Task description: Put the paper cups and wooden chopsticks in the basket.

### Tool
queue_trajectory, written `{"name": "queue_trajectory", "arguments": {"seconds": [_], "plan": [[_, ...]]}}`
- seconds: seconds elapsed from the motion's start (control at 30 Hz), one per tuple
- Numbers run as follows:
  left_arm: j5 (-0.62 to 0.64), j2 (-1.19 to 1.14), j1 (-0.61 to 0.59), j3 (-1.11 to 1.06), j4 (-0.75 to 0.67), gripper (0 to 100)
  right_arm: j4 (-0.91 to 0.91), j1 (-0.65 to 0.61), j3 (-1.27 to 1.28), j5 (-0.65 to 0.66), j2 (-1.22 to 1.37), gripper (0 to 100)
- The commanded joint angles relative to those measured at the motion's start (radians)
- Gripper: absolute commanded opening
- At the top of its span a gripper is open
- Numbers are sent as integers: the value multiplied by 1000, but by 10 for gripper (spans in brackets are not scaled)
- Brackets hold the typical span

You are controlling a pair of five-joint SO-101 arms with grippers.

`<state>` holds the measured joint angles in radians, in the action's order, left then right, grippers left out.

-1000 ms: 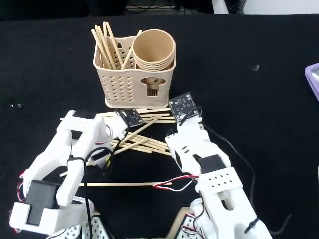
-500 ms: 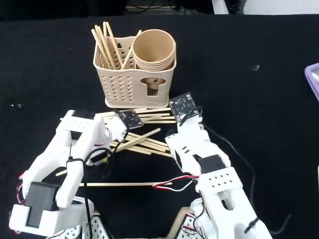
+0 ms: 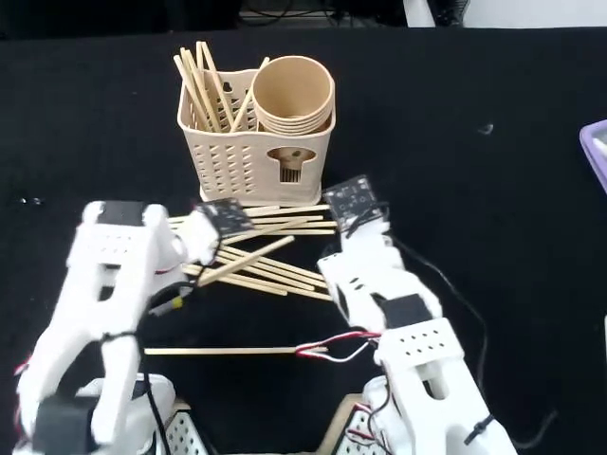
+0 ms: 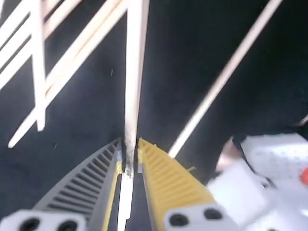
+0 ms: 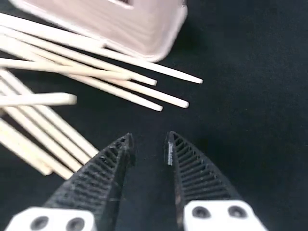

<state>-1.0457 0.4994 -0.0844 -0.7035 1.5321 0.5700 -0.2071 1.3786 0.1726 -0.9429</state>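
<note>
Your left end effector [image 4: 128, 147] is closed on one wooden chopstick [image 4: 135, 72]. The stick passes between the two jaws and points away from the wrist, over the black bench [image 4: 192, 43]. Your right end effector [image 5: 147, 144] holds nothing. Its jaws stand a little apart (only a narrow gap), low over the bench, with the loose chopsticks [image 5: 43, 99] just ahead.

In the high view, the left end effector is at the 9 o'clock side of this loose pile and the right one at its 3 o'clock side. The basket [image 3: 237, 161] stands at 12 o'clock from the pile, just beside it. The stacked paper cups [image 3: 292, 95] sit in its 3 o'clock half and the standing chopsticks [image 3: 202, 90] lean in its 9 o'clock half. A single chopstick [image 3: 218, 351] lies alone at 6 o'clock from the pile, near the arm bases.
</note>
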Motion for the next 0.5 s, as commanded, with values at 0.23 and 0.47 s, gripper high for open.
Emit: {"name": "queue_trajectory", "arguments": {"seconds": [0.23,0.47], "plan": [[-247,275,-305,51,176,29,-25,164,-36,-161,-36,7],[-247,477,-426,74,118,29,-26,161,-36,-163,-36,11]]}}
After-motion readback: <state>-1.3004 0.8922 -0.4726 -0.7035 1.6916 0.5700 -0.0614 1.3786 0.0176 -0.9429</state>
